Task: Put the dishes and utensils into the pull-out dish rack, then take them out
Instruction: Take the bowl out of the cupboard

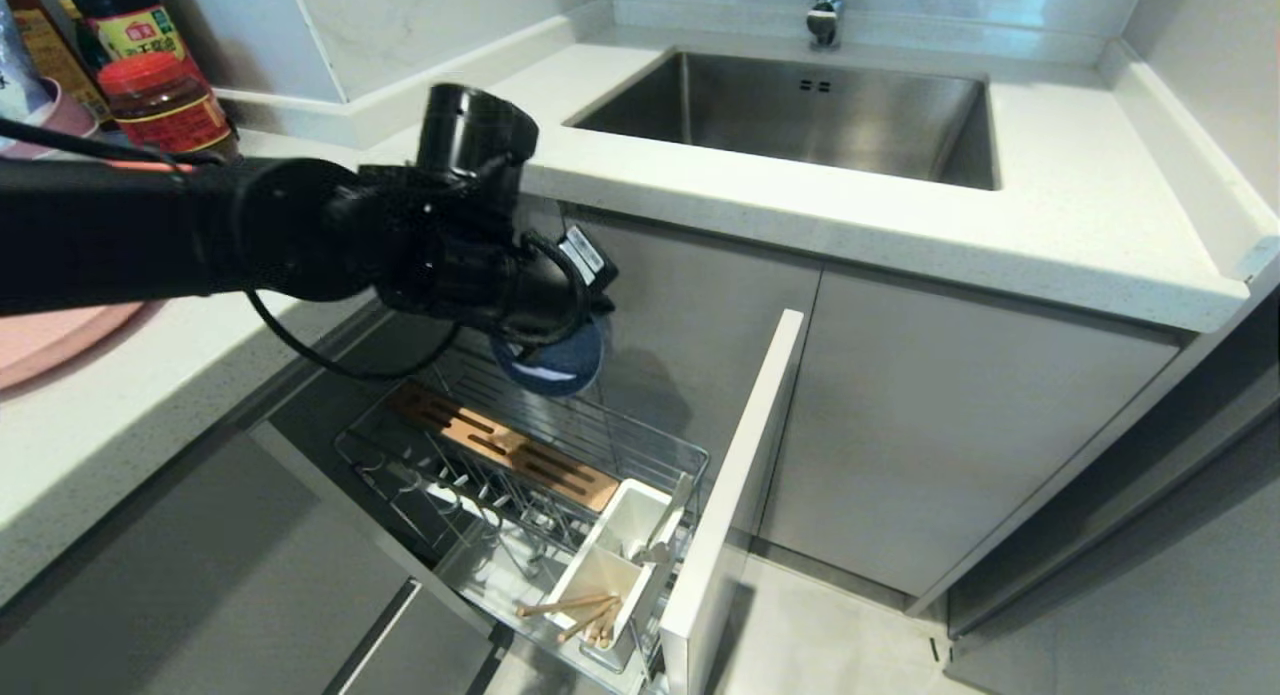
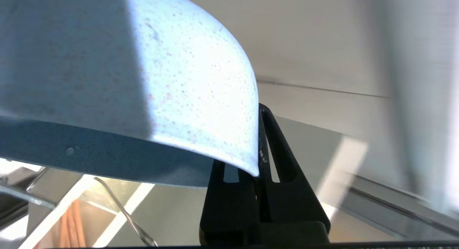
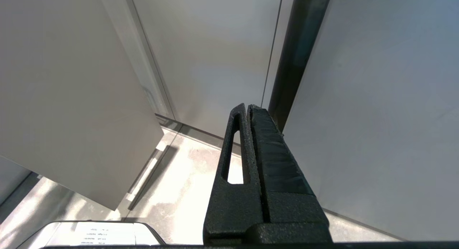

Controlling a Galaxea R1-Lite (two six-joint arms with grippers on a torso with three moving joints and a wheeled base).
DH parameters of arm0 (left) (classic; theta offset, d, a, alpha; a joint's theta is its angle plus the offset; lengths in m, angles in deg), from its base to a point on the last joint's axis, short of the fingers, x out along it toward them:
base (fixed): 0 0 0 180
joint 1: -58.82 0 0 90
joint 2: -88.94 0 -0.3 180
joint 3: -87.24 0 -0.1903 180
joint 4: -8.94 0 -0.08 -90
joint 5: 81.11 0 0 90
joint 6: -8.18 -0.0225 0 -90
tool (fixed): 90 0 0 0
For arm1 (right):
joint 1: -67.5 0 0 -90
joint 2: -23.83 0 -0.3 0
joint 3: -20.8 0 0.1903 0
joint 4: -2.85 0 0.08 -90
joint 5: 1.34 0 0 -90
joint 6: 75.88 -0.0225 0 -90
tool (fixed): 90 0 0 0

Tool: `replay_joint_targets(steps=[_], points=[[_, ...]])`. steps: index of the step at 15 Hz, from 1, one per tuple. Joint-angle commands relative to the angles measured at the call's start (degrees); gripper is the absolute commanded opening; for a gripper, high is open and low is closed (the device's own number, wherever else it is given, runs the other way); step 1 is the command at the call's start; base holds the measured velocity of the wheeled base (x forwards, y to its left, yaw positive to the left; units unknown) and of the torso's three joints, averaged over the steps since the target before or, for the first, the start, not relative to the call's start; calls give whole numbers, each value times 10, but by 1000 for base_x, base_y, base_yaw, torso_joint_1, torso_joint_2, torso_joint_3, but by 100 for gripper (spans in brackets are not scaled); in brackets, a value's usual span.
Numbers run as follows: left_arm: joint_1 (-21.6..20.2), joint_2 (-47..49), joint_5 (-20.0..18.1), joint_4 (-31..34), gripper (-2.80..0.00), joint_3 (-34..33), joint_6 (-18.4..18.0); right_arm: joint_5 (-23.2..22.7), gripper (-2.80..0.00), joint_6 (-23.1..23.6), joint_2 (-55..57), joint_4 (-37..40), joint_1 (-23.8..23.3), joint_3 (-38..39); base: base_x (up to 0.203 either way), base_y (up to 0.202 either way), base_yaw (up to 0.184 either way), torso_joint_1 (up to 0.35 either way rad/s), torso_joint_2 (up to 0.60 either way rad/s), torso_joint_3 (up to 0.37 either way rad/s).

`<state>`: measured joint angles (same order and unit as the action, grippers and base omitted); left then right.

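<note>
The left claw (image 2: 259,159) was clamped on the rim of the pale blue-grey bowl (image 2: 143,80), one finger inside the wall and one outside. It held the bowl in the air above the back of the pull-out dish rack (image 1: 520,465), just under the edge of the white surface (image 1: 900,215). Down in the rack's white utensil box (image 1: 610,565), the wooden chopsticks (image 1: 575,610) lay in the front compartment. The pink plate (image 1: 45,340) sat on the surface at left. The right claw (image 3: 249,141) hung by the cabinet doors, pressed together on nothing.
</note>
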<state>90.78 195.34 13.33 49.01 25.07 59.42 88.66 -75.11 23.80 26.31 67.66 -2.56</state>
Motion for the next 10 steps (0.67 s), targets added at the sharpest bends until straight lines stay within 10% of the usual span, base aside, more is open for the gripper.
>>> replay_joint_targets(steps=[1, 6, 10], points=[[5, -99, 1, 0, -280, -11, -1, 0, -280, 0, 0, 0, 0, 0, 0, 0, 0, 0, 0, 0], [-12, -302, 0, -2, -280, -32, -76, 0, -280, 0, 0, 0, 0, 0, 0, 0, 0, 0, 0, 0], [-172, -381, -55, -2, -280, -24, -151, 0, -280, 0, 0, 0, 0, 0, 0, 0, 0, 0, 0, 0]])
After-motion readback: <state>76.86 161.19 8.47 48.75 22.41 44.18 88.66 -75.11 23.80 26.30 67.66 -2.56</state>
